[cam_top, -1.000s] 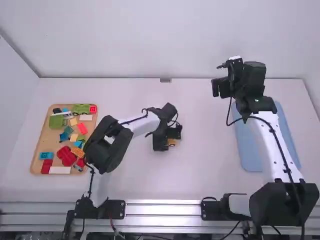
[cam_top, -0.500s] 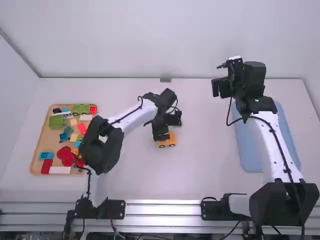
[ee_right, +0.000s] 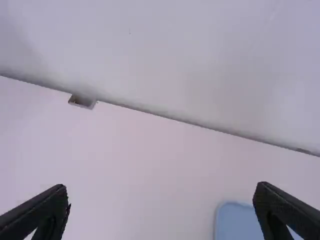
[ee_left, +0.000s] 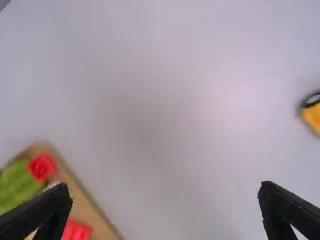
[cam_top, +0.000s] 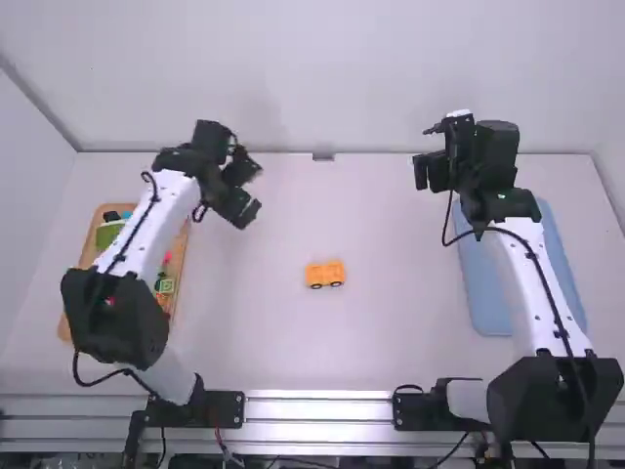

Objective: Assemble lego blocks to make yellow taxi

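Note:
A yellow-orange block chassis with dark wheels [cam_top: 324,274] stands alone on the middle of the table; part of the chassis [ee_left: 312,114] also shows in the left wrist view. My left gripper [cam_top: 256,188] hangs over the table right of the wooden tray's far end, away from the chassis. In its wrist view the left gripper [ee_left: 165,205] is wide open and holds nothing. Far off at the back right, my right gripper [cam_top: 426,156] is raised; in its wrist view the right gripper [ee_right: 161,205] stands open with nothing between its fingers.
The wooden tray [cam_top: 184,249] at the left holds several coloured blocks, partly covered by the left arm. Near its far end lies a green block [cam_top: 111,234]. A blue mat [cam_top: 488,293] lies at the right, partly under the right arm. The wall rises behind the table.
The left gripper has left the chassis and swung far to the left and back, uncovering the whole chassis. The right arm has kept still.

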`<control>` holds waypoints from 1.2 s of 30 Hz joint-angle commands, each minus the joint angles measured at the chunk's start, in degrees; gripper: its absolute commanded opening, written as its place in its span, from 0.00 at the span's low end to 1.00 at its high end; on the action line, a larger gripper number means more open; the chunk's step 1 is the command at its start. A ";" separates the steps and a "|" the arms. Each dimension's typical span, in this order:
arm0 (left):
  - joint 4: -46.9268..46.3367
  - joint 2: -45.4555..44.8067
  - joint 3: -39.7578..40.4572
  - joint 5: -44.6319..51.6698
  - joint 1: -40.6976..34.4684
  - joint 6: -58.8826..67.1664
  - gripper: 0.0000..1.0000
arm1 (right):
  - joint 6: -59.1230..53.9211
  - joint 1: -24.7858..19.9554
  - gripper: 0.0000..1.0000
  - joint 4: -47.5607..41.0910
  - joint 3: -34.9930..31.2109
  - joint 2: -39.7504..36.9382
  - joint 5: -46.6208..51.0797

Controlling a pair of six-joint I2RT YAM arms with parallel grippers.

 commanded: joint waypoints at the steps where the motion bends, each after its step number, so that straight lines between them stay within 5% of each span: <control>1: -0.85 -1.44 -1.33 -0.44 5.97 -8.02 0.99 | -0.02 0.22 0.98 -0.04 1.84 0.28 -0.31; 10: -0.13 -1.44 -4.20 -0.42 27.52 -18.23 0.99 | 0.00 0.22 0.98 -0.02 1.84 0.28 -0.31; 21: 6.36 -1.42 -12.07 0.48 44.44 -17.84 0.99 | -0.02 0.22 0.98 0.00 1.84 0.28 -0.33; 34: 7.76 -1.18 -13.16 13.64 45.03 -11.72 0.99 | 0.17 0.22 0.98 1.05 1.84 0.28 -0.33; 36: 6.56 -0.07 -13.16 9.03 42.69 -6.93 0.99 | 0.17 0.22 0.98 1.07 1.84 0.28 -0.35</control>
